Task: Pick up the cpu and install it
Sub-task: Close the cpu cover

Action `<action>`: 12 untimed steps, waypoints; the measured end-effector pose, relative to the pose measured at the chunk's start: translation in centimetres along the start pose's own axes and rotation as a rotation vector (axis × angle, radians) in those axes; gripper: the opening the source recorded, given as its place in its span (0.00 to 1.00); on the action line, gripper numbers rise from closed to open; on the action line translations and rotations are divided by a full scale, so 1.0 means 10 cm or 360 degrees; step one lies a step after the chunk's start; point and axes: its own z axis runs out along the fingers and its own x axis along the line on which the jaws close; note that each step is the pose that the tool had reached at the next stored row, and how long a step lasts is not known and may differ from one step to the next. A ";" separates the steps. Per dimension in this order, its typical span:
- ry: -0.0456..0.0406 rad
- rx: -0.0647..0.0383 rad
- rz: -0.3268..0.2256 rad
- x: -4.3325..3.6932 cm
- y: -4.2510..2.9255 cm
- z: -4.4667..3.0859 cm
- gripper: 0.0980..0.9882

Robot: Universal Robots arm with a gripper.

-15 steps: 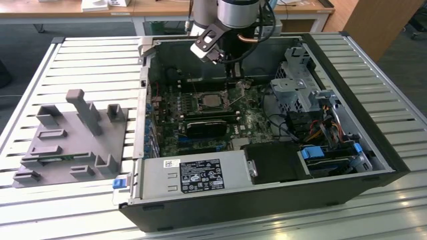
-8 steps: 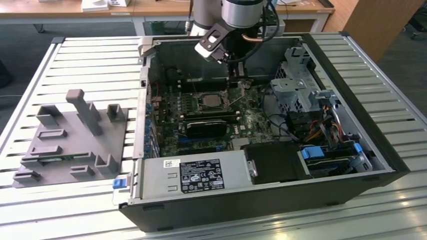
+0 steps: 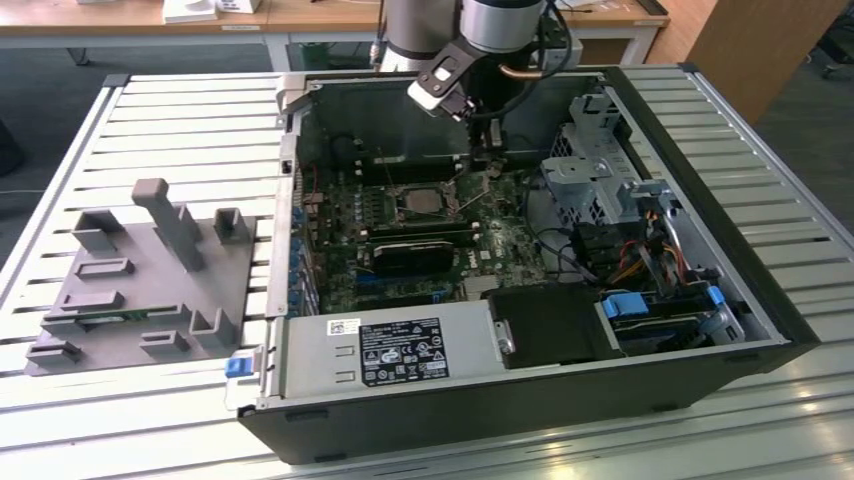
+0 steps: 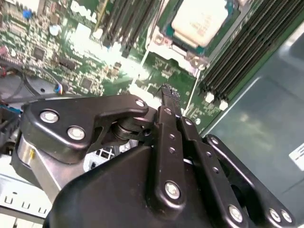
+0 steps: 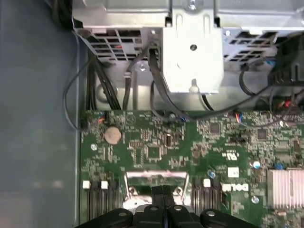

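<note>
1. The hand (image 4: 167,95) was pressed together, fingertip against fingertip, with nothing pinched between. In both wrist views the black fingers met in one straight line.
2. It hung point-down over the green board (image 5: 156,142), just beside the socket frame (image 4: 159,40). As far as could be judged, it was not touching the frame.
3. The cpu (image 4: 199,19) lay flat inside that frame, silver top up and apart from the hand. Memory slots (image 4: 237,57) ran close along either side.
4. Judging by this, the picking up and setting down looked done, and the step in hand seemed to be the tail of the install. Whether the frame was latched down over the chip could not be told.
5. Any further move at the frame would have called for a slow, straight approach. The slots crowded it closely, and a sideways nudge could have shifted the chip.
6. In the exterior view, the arm (image 3: 494,25) reached down from the far side into the open case (image 3: 534,425). Its wrist was bent so the hand pointed almost straight down near the case's far wall.
7. Farther off, the power supply box (image 3: 387,350) sat at the case's near edge. A grey holder (image 3: 147,280) lay on the slatted worktop (image 3: 160,130), well apart on the exterior view's left.
</note>
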 end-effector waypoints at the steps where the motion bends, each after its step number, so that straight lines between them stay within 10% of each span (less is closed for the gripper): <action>1: -0.0003 0.0001 0.0000 0.009 0.021 0.004 0.01; 12: -0.0009 0.0008 0.0000 0.029 0.239 0.042 0.01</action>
